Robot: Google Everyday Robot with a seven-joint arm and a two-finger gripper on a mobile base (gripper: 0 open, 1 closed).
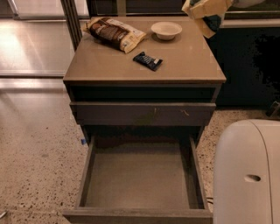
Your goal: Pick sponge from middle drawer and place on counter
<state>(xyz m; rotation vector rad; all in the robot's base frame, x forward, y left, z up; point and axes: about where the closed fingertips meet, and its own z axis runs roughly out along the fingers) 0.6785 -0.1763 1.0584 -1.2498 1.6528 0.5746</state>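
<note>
My gripper is at the top right, above the back right corner of the counter. It is shut on the sponge, whose dark green face and yellow layer show between the pale fingers. The sponge hangs in the air, clear of the counter top. The middle drawer is pulled wide open at the bottom of the view, and its greyish-beige floor is bare.
On the counter lie a snack bag, a small dark packet and a white bowl. A shut drawer front with pale scratches sits above the open drawer. A white robot body fills the lower right. Speckled floor lies to the left.
</note>
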